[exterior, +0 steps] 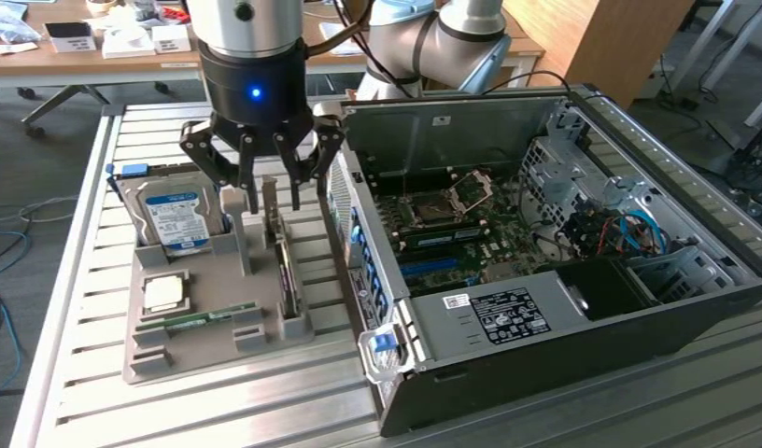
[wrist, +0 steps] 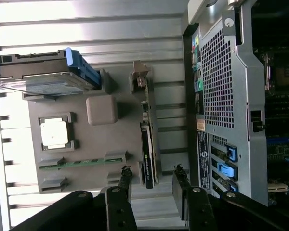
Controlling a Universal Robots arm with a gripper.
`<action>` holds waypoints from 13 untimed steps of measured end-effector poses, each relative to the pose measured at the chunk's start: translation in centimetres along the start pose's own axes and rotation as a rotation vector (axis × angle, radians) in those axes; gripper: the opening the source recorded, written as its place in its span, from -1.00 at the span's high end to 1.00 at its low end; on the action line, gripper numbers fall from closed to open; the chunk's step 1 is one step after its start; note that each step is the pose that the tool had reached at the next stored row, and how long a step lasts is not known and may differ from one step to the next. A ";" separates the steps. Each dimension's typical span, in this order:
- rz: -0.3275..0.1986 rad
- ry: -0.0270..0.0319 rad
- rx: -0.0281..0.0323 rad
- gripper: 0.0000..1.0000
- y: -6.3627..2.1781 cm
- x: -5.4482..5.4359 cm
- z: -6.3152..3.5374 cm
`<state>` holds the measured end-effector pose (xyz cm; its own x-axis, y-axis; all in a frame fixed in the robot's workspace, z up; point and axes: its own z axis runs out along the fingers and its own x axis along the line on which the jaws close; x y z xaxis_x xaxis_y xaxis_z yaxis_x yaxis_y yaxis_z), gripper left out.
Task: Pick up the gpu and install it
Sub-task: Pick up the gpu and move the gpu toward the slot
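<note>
- Gripper: fingers spread above gpu, edgewise in gray tray.
- Exterior view: motherboard inside open computer case.
- Wrist view: case's perforated rear panel.

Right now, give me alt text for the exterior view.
The open gripper hangs over the gpu, which stands on edge in a gray holder tray beside an open computer case. A hard drive stands in the same tray.
</note>
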<state>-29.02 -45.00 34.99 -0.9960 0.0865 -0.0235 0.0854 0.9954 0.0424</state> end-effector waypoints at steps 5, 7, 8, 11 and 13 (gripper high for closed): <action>0.000 0.0000 0.0000 0.05 -0.01 0.0 0.24; 0.000 0.0000 0.0000 0.05 -0.01 0.0 0.35; 0.000 0.0000 0.0000 0.05 -0.02 0.0 0.41; 0.000 0.0000 0.0000 0.05 -0.03 0.0 0.60; 0.000 0.0000 0.0001 0.05 -0.03 0.0 0.71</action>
<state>-29.03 -45.00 34.27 -0.9960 0.0865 -0.0235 0.0855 0.9954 0.0423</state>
